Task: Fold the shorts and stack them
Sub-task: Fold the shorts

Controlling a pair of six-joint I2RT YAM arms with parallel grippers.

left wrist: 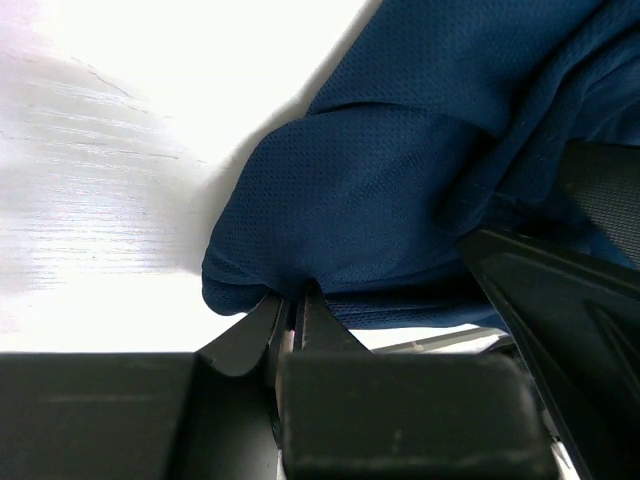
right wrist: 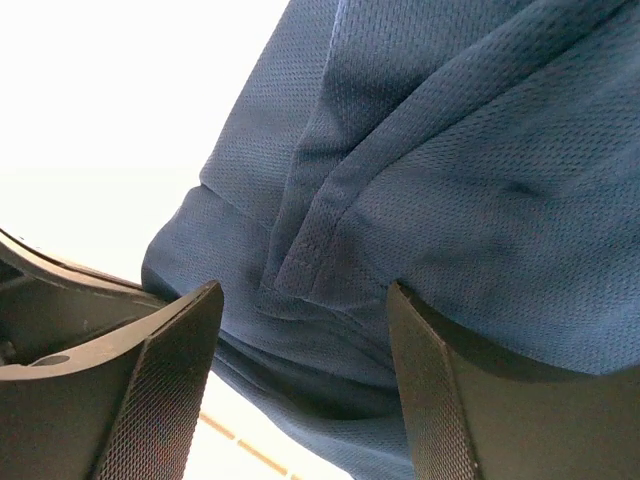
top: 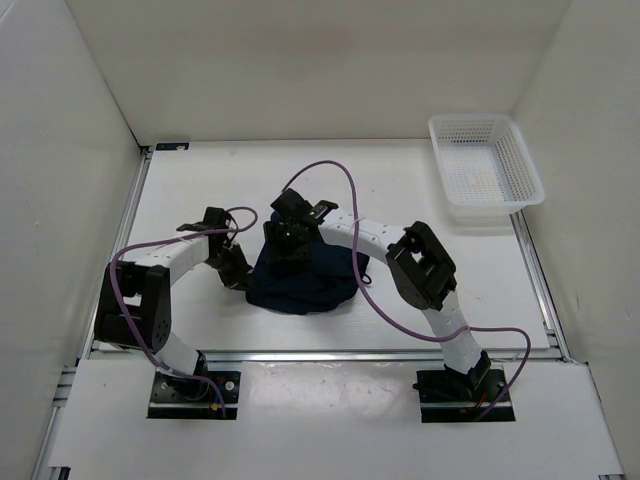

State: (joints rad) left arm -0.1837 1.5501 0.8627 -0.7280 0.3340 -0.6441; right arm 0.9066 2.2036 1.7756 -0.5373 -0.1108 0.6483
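Pinched together on a fold at the cloth's edge, the black left hand [left wrist: 288, 318] seems to anchor the soft navy-blue mesh shorts [top: 300, 287] bunched on the white bench [top: 400, 190] — while the black right hand [right wrist: 302, 300], fingers apart, straddles a seam, probably readying a fold.

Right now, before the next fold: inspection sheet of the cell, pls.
Surface: white table, flat.
Job's things: shorts bunched in a heap at centre, not folded.
Clutter: white mesh basket at far right corner, empty.
Grippers: left gripper fingers pinched on a shorts fold; right gripper fingers apart, over the cloth.
Cables: purple cables looping off both arms, one arching above the shorts.
Surroundings: white walls; metal rails along table edges.
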